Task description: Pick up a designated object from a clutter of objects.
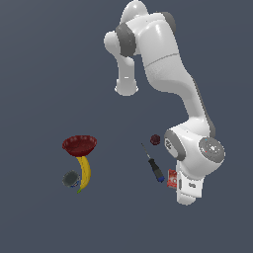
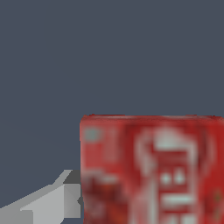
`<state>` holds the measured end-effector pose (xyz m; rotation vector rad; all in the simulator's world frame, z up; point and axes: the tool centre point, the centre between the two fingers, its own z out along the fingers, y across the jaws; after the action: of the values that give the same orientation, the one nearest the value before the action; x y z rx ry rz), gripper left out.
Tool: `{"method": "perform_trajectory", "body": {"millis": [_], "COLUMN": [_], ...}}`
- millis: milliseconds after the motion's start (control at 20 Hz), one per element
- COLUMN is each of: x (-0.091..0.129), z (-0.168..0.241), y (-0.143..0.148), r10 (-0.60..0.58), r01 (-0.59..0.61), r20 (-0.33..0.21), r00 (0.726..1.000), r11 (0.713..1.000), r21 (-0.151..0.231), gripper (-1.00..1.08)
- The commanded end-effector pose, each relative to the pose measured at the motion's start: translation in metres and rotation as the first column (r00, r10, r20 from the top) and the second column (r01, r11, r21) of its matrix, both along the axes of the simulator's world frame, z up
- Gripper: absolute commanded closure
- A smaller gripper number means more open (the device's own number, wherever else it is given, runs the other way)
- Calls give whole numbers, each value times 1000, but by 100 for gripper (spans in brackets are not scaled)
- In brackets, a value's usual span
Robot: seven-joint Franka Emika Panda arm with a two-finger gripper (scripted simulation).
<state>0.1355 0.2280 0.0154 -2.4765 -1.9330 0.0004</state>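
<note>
In the exterior view, the red box [image 1: 172, 178] lay just beside the arm's wrist, near the screwdriver [image 1: 153, 165]. In the wrist view, the red box [image 2: 151, 170] loomed close, one claw finger [image 2: 52, 201] touching its side; the claw's spread could not be told.

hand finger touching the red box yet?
Touching, it seems. In the wrist view, one grey finger butts against the edge of the red box with no gap showing. The other finger is out of frame, so a full grip is unconfirmed.
</note>
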Motion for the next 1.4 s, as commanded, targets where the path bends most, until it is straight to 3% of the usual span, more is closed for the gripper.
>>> {"method": "perform_trajectory", "body": {"millis": [0,650,1350], "x": [0,-15,-53], "z": [1,42,152], "y": [-1,-33,-121], "r10": [0,0,0], "r01": [0,0,0], "r20": [0,0,1], "r00": [1000,1000,1000], "r11": [1000,1000,1000], "r21": [0,-1,-3], "gripper": [108,108,108]}}
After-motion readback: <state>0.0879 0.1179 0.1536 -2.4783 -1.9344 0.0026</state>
